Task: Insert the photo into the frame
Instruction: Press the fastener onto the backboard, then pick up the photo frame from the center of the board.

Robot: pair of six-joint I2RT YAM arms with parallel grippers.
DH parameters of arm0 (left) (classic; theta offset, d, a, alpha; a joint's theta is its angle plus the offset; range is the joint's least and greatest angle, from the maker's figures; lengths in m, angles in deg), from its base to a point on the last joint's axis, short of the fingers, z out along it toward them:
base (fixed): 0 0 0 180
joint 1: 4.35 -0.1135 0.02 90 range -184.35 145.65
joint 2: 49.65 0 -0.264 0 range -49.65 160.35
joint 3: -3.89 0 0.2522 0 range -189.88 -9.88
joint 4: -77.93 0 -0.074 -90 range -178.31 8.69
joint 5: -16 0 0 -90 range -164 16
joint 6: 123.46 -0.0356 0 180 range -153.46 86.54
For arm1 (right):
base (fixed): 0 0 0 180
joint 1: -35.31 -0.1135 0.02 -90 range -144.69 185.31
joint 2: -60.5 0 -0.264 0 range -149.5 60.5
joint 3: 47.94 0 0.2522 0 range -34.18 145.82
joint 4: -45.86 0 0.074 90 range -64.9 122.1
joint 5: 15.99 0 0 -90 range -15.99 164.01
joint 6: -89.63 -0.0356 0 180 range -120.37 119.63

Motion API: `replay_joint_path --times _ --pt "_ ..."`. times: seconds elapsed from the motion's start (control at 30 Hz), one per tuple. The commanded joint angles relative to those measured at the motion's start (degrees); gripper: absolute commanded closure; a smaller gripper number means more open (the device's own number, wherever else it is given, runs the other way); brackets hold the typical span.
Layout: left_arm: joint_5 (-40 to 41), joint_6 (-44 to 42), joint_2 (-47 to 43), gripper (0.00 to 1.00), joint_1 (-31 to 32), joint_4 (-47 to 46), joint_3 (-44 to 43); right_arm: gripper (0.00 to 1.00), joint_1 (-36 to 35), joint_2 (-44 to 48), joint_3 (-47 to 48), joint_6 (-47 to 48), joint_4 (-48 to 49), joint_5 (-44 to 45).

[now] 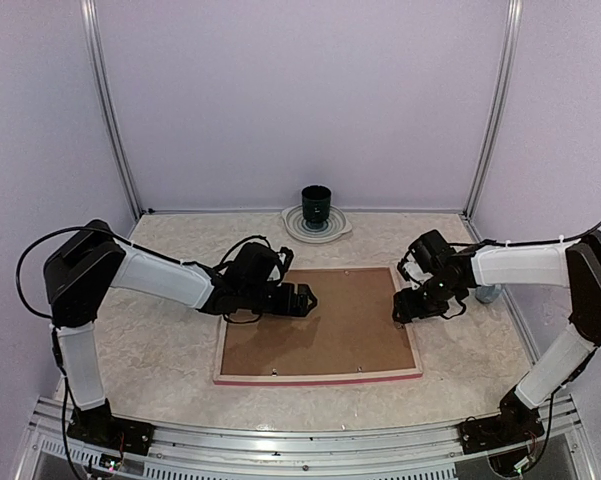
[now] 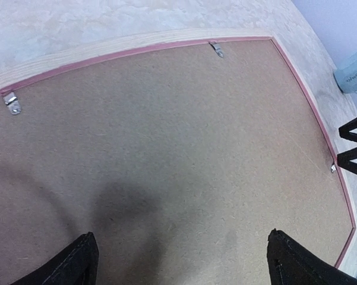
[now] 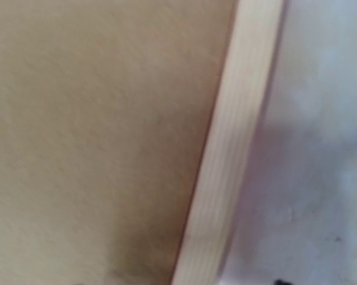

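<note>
We see the frame (image 1: 318, 375) lying back side up at the middle of the marbled table (image 1: 160, 350), between the 2 arms. Its narrow rim is pale wood with fine grain, and a bright pink strip shows along its near edge. A plain brown backing board (image 1: 320, 325) fills it, with small metal clips (image 2: 10, 102) at the rim; we count 3 in the left wrist view. The left gripper (image 1: 305, 298) hovers over the board's far left part, its fingertips (image 2: 77, 264) spread wide apart. The right gripper (image 1: 402, 312) sits at the frame's right rim; its jaws are apart.
</note>
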Motion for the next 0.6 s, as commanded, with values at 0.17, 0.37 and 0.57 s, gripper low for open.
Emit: replay_joint_path --times 0.17,0.37,0.57 --pt "8.2 -6.4 -11.0 0.01 0.7 5.5 -0.1 0.16 -0.4 4.8 1.1 -0.8 -0.8 0.7" --pt "12.4 -8.0 -20.5 0.01 0.9 4.3 4.7 0.13 -0.2 8.0 -2.2 -2.9 1.3 -0.4" --pt "6.7 -8.6 -26.0 0.01 -2.7 1.9 8.4 0.13 -0.2 11.6 -7.9 -7.0 3.5 -3.3"
